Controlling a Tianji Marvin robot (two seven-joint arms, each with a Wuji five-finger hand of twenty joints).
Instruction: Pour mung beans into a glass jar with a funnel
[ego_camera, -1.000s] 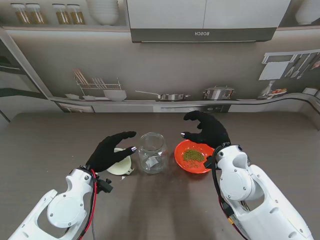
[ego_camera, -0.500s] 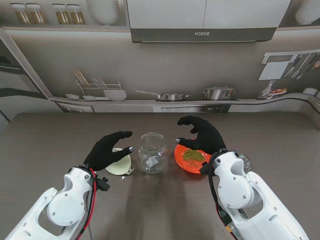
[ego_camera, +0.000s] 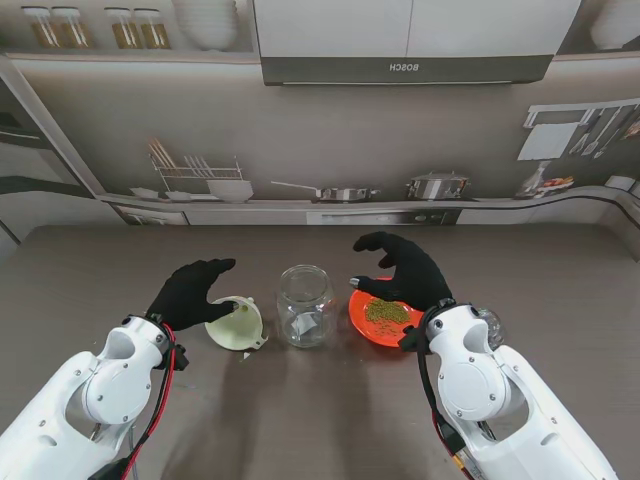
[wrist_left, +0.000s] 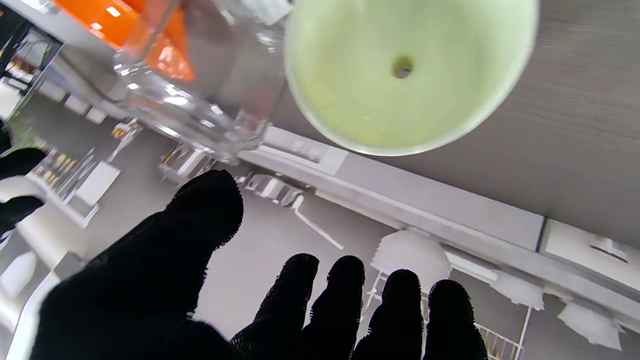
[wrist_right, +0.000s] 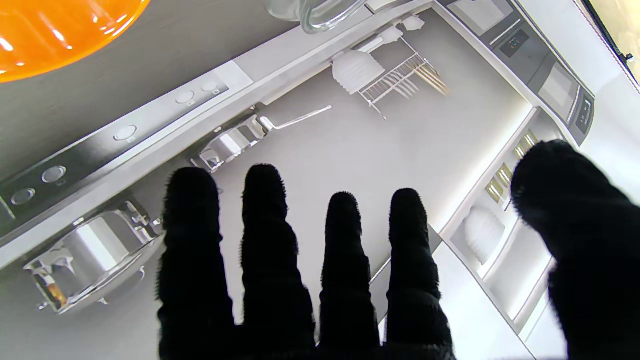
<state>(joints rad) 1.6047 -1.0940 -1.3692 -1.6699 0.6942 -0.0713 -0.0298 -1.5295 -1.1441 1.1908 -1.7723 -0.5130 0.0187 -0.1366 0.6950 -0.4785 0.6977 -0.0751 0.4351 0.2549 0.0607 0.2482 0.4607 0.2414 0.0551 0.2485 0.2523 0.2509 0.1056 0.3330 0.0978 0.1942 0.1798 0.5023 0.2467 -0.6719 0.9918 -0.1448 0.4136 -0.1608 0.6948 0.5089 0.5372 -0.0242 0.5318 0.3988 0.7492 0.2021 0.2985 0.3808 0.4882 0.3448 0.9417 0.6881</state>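
Observation:
An empty clear glass jar stands upright at the table's middle. A pale green funnel lies mouth-up just to its left, and shows large in the left wrist view beside the jar. An orange bowl of mung beans sits to the jar's right; its rim appears in the right wrist view. My left hand is open, left of the funnel, touching nothing. My right hand hovers open over the bowl's far edge, fingers spread and curled.
The grey table stretches away on both sides of the three objects. Behind it hangs a printed kitchen backdrop with shelves, pans and a dish rack.
My left hand has pulled back to the left off the funnel, uncovering it. My right hand shifted nearer to me over the bowl and now holds still.

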